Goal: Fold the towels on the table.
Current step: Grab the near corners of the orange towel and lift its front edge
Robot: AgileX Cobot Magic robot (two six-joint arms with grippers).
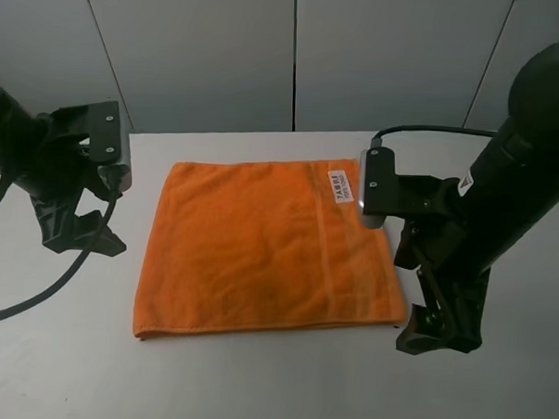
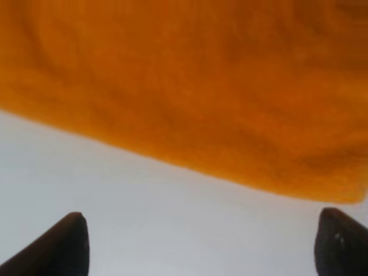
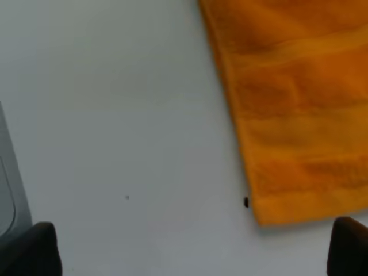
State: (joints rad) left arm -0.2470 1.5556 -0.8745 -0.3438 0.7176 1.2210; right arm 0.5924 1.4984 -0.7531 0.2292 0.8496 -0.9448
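The orange towel (image 1: 264,251) lies flat on the white table (image 1: 253,385), with its white label (image 1: 341,184) at the far right corner. My left gripper (image 1: 83,238) is open and empty, just off the towel's left edge. In the left wrist view the towel (image 2: 190,86) lies beyond the open gripper (image 2: 204,247), apart from it. My right gripper (image 1: 438,335) is open and empty, just off the towel's near right corner. The right wrist view shows that corner (image 3: 287,144) beside the open gripper (image 3: 192,253).
A tiny dark speck (image 3: 246,202) sits on the table beside the towel's near right corner. A black cable (image 1: 34,301) trails from the left arm across the table. Grey wall panels (image 1: 296,52) stand behind the table's far edge.
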